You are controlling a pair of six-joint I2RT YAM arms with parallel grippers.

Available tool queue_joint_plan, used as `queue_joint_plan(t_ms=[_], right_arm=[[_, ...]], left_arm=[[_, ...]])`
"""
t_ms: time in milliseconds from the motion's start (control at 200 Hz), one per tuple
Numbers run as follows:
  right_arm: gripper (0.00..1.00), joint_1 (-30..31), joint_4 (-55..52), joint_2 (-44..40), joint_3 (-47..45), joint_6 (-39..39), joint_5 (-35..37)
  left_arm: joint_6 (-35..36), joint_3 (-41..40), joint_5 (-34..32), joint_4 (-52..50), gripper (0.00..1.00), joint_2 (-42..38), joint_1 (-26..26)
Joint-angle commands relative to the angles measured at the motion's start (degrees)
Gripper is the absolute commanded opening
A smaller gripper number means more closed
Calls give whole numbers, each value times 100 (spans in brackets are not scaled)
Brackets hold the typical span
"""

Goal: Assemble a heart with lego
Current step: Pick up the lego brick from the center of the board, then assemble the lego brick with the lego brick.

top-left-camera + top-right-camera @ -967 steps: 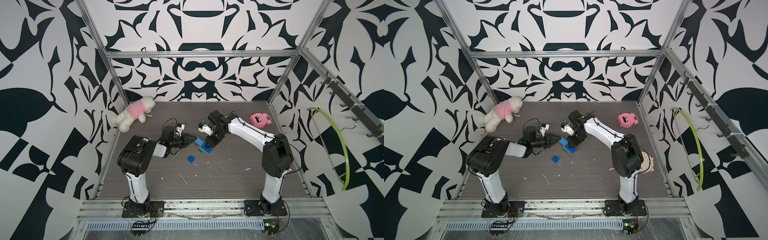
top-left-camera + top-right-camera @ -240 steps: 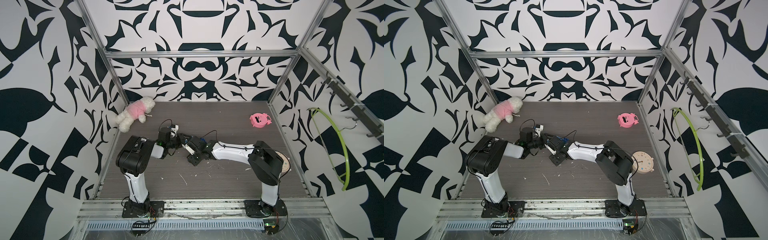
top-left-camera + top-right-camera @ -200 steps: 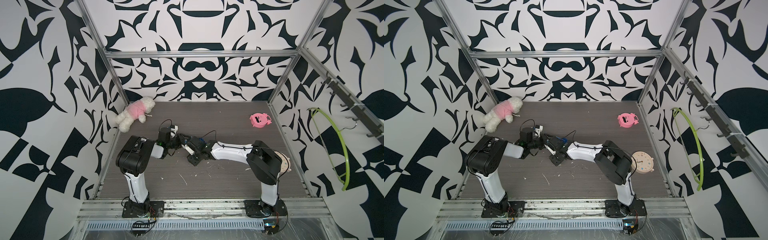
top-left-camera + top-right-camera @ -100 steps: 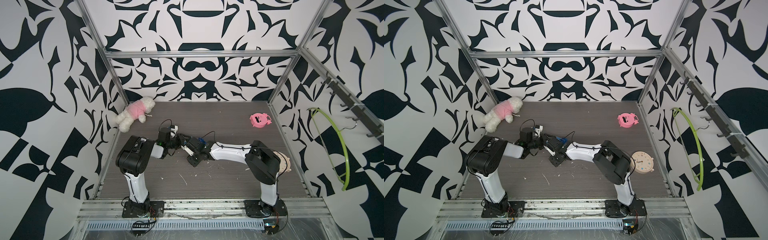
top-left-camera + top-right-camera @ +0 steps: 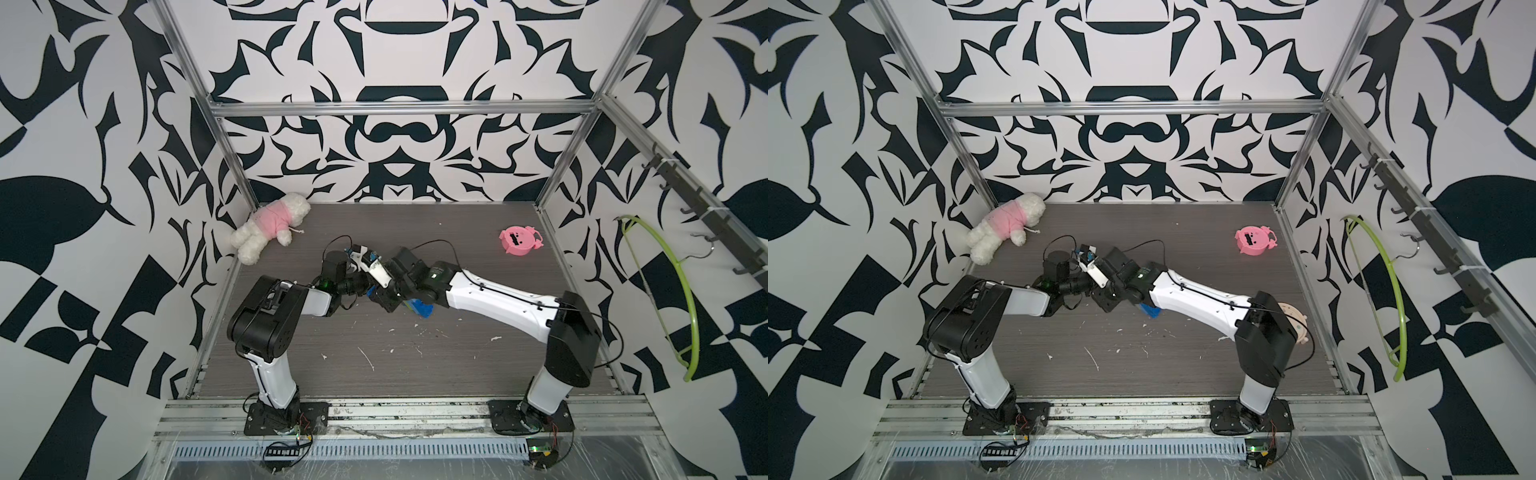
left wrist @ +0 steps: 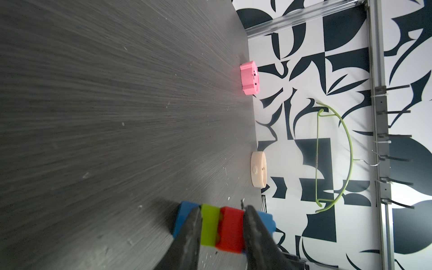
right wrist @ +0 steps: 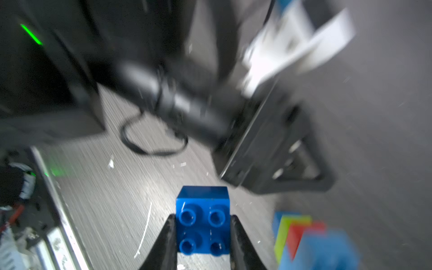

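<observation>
In the left wrist view my left gripper is empty, low over the table; the heart lies beyond its fingers, the lime green and red bricks showing between them with blue bricks on either side. In the right wrist view my right gripper is shut on a small blue 2x2 lego brick, studs facing the camera. The heart sits blurred just beside it. In both top views the two arms meet mid-table, and only a blue and green edge of the heart shows under the right arm.
A pink round toy lies at the back right. A plush toy lies in the back left corner. A beige disc sits by the right wall and a green hoop hangs on it. White crumbs dot the table's front.
My right gripper has shut on the small blue brick and drawn back a little toward the heart. The left gripper has kept still with nothing in it.
</observation>
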Motion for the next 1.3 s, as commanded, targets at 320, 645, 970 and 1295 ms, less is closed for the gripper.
queue_joint_plan(t_ms=[320,645,970,1295], right_arm=[[24,-1248,-521,-810,-471,126,-76],[24,-2305,-7,-2170,-2492,681,-450],[23,-2487,268,-2389,-3204,816,-691],[24,-2495,372,-2378,-3261,819,-762]], left_arm=[[212,1,149,-263,40,-297,-34],[1454,564,668,-1704,43,-398,-635],[3199,1808,-210,-4266,43,-345,-1586],[3214,1887,-372,-4400,43,-243,-1666]])
